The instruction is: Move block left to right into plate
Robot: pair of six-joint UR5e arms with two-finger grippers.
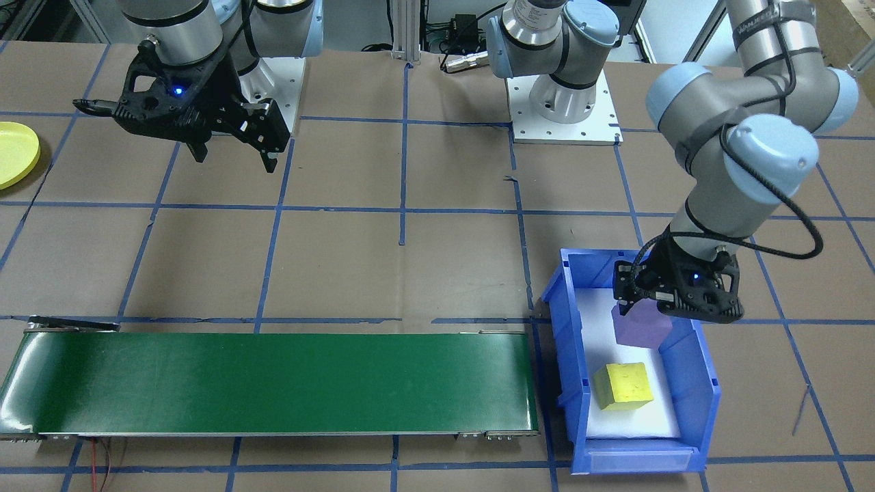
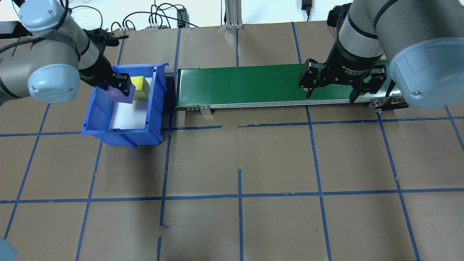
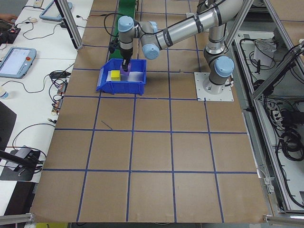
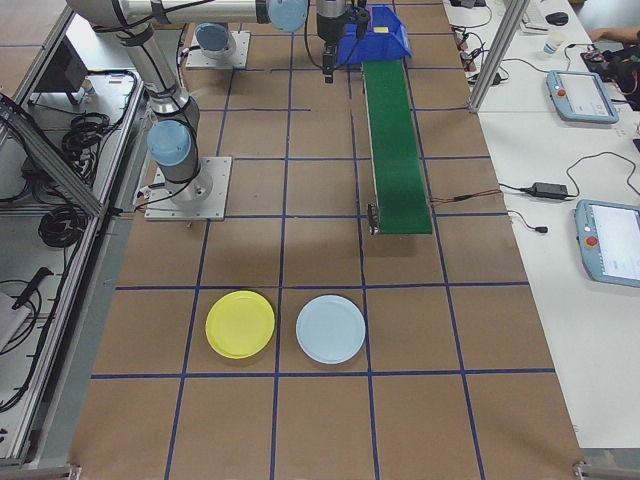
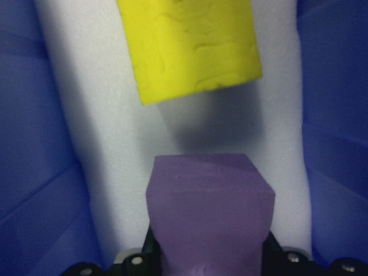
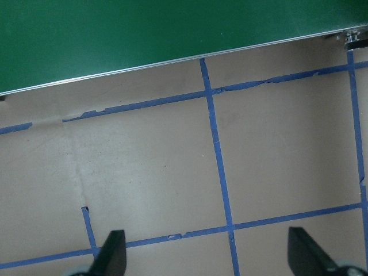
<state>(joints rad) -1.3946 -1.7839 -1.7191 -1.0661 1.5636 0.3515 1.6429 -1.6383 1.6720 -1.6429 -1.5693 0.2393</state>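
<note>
A: Any writing readable?

B: No, only print too small to make out on the right gripper (image 2: pixel 329 95), whose jaws stand wide apart above bare table.

A: Counts?

B: I see two blocks: the purple block (image 1: pixel 639 326) clamped in the left gripper (image 1: pixel 632 311) inside the blue bin (image 1: pixel 707 393), and the yellow block (image 1: pixel 623 386) on the bin floor. Two plates: yellow plate (image 4: pixel 240 324), pale blue plate (image 4: pixel 331 329).

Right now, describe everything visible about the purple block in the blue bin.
The purple block is a matte, foam-like cube with slightly soft edges, plain on every visible face. The left end effector is shut on it from above, inside the blue bin, over the bin's white liner. The shadow beneath it in the left wrist view suggests it is lifted clear of the liner. It sits apart from the yellow block, not touching it, toward the bin's tall back wall.
</note>
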